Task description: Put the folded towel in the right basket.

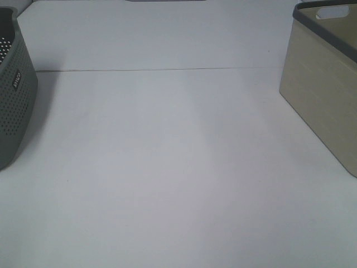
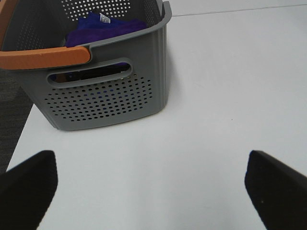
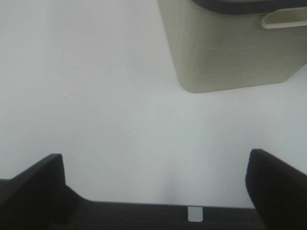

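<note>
A purple folded towel (image 2: 103,26) lies inside the grey perforated basket (image 2: 110,96), seen in the left wrist view; that basket stands at the left edge of the high view (image 1: 14,95). The beige right basket (image 1: 326,95) with a dark rim stands at the right edge and shows in the right wrist view (image 3: 230,52). My left gripper (image 2: 153,191) is open and empty above the table, a short way in front of the grey basket. My right gripper (image 3: 156,191) is open and empty above the table, short of the beige basket. Neither gripper shows in the high view.
The white table (image 1: 178,167) spans the view between the two baskets. An orange handle (image 2: 43,57) lies across the grey basket's rim. Dark floor (image 2: 12,100) shows past the table's left edge.
</note>
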You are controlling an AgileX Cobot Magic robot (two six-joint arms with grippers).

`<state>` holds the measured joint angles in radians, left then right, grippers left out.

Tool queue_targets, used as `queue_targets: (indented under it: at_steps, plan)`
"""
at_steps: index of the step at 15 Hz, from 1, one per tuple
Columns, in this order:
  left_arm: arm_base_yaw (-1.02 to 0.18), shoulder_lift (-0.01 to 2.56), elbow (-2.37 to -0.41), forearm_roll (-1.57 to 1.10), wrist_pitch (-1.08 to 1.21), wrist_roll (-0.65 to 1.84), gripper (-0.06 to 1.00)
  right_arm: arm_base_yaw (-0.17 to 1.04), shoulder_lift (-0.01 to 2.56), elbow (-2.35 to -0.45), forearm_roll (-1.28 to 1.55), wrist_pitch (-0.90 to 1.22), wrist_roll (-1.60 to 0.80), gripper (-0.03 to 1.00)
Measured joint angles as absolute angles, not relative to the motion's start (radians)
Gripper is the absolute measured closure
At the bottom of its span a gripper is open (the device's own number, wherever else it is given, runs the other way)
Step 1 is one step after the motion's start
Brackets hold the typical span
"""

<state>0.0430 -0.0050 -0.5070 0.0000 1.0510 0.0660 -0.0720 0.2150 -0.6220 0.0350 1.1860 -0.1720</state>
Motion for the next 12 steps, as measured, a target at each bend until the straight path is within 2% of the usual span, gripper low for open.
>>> queue_targets:
  at_steps: [4,6,12]
  plan:
    - [0.043,-0.005,-0.507,0.0,1.051,0.066,-0.05,-0.025,0.083,-0.49,0.041,1.158,-0.081,-0.01]
    - [0.043,-0.005,-0.507,0.0,1.051,0.066,-0.05,-0.025,0.006,-0.472,0.041,1.147,-0.062,-0.01]
    - [0.043,-0.005,-0.507,0.0,1.051,0.066,-0.05,-0.025,-0.002,-0.453,0.047,1.116,-0.061,-0.01]
